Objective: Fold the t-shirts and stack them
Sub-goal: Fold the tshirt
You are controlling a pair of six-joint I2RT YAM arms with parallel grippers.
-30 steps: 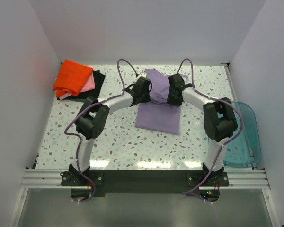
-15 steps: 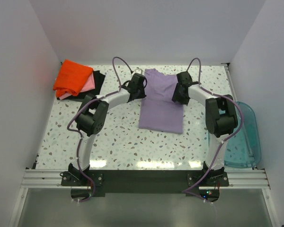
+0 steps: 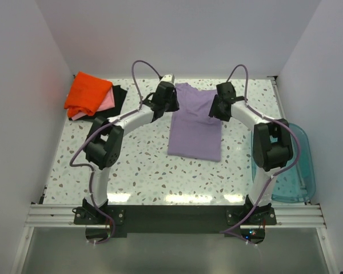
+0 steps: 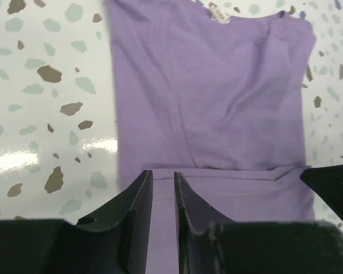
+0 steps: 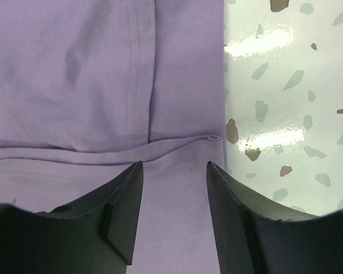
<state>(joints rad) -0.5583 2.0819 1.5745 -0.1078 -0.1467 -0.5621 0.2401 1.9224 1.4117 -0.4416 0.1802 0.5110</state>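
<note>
The lavender t-shirt [image 3: 195, 128] lies flat mid-table as a long narrow rectangle, collar at the far end. A folded cloth edge [image 5: 177, 144] crosses it just beyond both sets of fingertips. My left gripper [image 3: 170, 106] hovers over the shirt's left edge. In the left wrist view its jaws [image 4: 163, 174] stand a narrow gap apart, with only the cloth below showing between them. Over the shirt's right edge, my right gripper [image 3: 216, 109] [image 5: 174, 165] is partly open and holds nothing. Orange [image 3: 88, 93], pink [image 3: 106, 103] and black [image 3: 119, 97] folded t-shirts are stacked at the far left.
A translucent teal bin [image 3: 294, 165] sits on the table at its right edge, beside the right arm. White walls close in the speckled table [image 3: 143, 165] on three sides. Purple cables loop above both wrists.
Both grippers moved toward the far side and a little apart, leaving the lavender cloth flat. Both jaws have widened and let the cloth go.
</note>
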